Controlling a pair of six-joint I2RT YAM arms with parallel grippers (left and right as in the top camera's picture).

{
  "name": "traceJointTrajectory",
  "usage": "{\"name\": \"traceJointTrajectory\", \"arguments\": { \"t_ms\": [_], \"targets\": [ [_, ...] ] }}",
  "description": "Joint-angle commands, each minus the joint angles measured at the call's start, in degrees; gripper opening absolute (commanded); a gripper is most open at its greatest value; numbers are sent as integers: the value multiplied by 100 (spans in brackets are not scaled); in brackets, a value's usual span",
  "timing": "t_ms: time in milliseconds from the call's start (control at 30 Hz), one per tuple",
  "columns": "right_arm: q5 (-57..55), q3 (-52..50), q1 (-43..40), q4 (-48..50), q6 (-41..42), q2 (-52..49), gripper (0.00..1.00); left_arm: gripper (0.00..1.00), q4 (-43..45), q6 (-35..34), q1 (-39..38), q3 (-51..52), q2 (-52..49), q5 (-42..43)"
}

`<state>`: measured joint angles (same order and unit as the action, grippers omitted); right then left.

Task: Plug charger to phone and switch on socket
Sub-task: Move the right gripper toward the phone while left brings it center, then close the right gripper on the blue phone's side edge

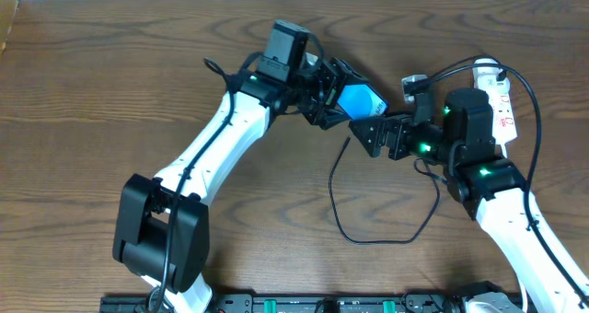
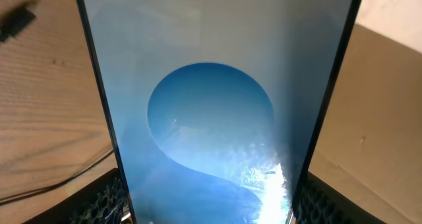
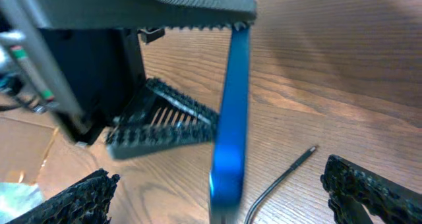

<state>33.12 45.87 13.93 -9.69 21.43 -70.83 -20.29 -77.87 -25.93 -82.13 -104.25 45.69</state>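
Note:
My left gripper (image 1: 336,90) is shut on the phone (image 1: 361,101) and holds it off the table. In the left wrist view the light blue screen with its round blue blob (image 2: 211,118) fills the frame between the two fingers (image 2: 99,197). My right gripper (image 1: 370,133) stands open just below the phone. From the right wrist the phone (image 3: 231,118) shows edge-on between the wide-apart fingertips (image 3: 372,191). The charger's black cable (image 1: 342,212) loops across the table, and its plug tip (image 3: 306,155) lies free on the wood beside the phone. The white socket (image 1: 500,97) lies at the far right.
A small white block (image 1: 411,80), the right wrist camera, sits on the right arm near the socket. The cable loop (image 1: 405,239) runs between the two arms. A pale board (image 2: 369,118) shows beyond the phone in the left wrist view.

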Motion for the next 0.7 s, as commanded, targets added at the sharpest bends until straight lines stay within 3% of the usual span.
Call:
{"name": "traceJointTrajectory", "arguments": {
  "t_ms": [0,167,333,467,667],
  "targets": [
    [-348,90,81,-13,-90,-4,99,7,50,-61,-151,-136,151,-118],
    [-525,90,81,-15,-85,-4,95,7,48,-420,-229,-136,151,-144],
    [-584,90,81,-37,-85,-4,81,7,44,-520,-240,-136,151,-142],
    [-584,90,81,-33,-85,-4,59,7,46,-592,-282,-136,151,-142],
    [-581,90,81,-33,-85,-4,54,7,50,-693,-387,-136,151,-142]
  ]
}}
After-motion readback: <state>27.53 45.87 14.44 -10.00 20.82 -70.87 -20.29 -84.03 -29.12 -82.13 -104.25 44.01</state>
